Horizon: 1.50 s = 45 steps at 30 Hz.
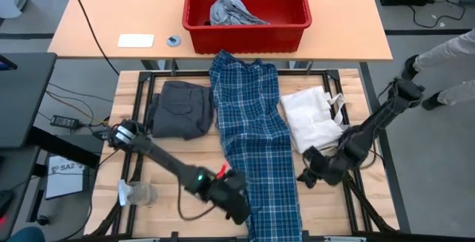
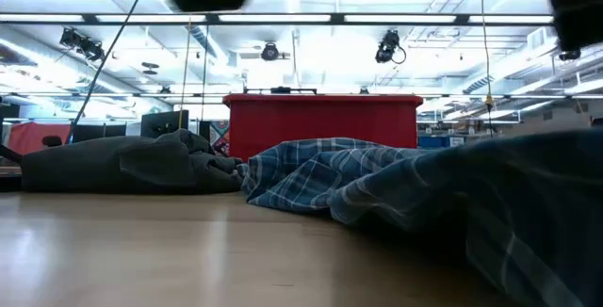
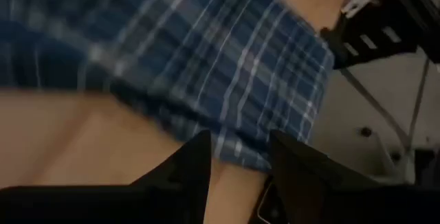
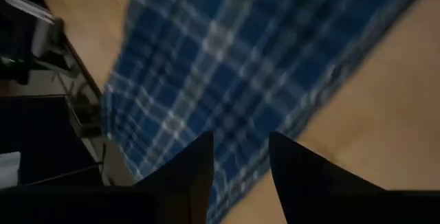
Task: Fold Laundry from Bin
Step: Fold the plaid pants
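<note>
The blue-and-white plaid garment (image 1: 252, 134) lies spread lengthwise down the middle of the table, from below the red bin (image 1: 245, 34) to the near edge. A light grey piece (image 1: 231, 10) lies inside the bin. A dark grey garment (image 1: 179, 108) lies folded left of the plaid one. My left gripper (image 1: 240, 209) hovers open over the plaid garment's near left edge (image 3: 234, 124). My right gripper (image 1: 304, 177) hovers open just right of the plaid garment (image 4: 227, 80). Neither has anything between its fingers.
A white fabric bag with cords (image 1: 312, 119) lies right of the plaid garment. A clear plastic thing (image 1: 138, 193) sits at the near left corner. A white card (image 1: 136, 41) and a small round thing (image 1: 173, 41) lie beside the bin. A person's leg (image 1: 449, 53) shows at the far right.
</note>
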Motion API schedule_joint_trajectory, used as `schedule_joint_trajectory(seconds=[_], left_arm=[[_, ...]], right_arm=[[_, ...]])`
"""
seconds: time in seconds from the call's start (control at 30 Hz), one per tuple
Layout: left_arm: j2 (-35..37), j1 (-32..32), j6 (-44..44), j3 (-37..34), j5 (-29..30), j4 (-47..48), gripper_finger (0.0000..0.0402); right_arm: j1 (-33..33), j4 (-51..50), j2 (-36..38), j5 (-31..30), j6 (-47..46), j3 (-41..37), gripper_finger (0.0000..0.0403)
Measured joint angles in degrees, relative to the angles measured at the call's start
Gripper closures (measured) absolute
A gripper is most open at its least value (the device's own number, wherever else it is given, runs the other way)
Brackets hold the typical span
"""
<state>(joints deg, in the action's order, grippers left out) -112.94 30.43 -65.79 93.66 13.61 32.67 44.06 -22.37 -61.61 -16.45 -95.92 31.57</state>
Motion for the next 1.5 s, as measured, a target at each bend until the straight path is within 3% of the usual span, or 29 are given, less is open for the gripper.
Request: schedule_joint_trajectory(seconds=[0.13, 0.37, 0.63, 0.77, 0.93, 1.17, 1.5], left_arm=[[-0.47, 3.23, -10.7, -4.91, 2.36, -2.79, 0.0224], [-1.33, 4.31, -20.2, -12.05, 3.79, -20.82, 0.0159], [-4.82, 4.53, -30.45, -12.76, 3.69, -21.89, 0.0094], [-7.43, 4.15, -31.76, -12.8, 3.67, -28.04, 0.0083], [-11.04, 3.7, -29.34, -12.7, 3.72, -37.59, 0.0082], [-14.22, 4.02, -35.86, -12.41, 3.09, -38.8, 0.0108], [-14.46, 3.94, -30.87, -12.58, 2.77, -41.32, 0.0202]], right_arm=[[4.89, 1.26, -8.28, 0.22, -8.56, 3.46, 0.0253], [8.23, 1.26, -19.97, 6.15, -16.27, 11.09, 0.0253], [10.69, 1.5, -23.71, 11.11, -12.97, 17.05, 0.0247], [11.6, 1.18, -25.04, 10.52, -14.48, 17.07, 0.0223], [13.1, 3.91, -27.81, 7.82, -14.67, 17.07, 0.0172], [15.26, 3.23, -30.6, 3.44, -21.0, 16.89, 0.0109], [17.11, 12.26, -36.17, -0.46, -21.07, 16.63, 0.013]])
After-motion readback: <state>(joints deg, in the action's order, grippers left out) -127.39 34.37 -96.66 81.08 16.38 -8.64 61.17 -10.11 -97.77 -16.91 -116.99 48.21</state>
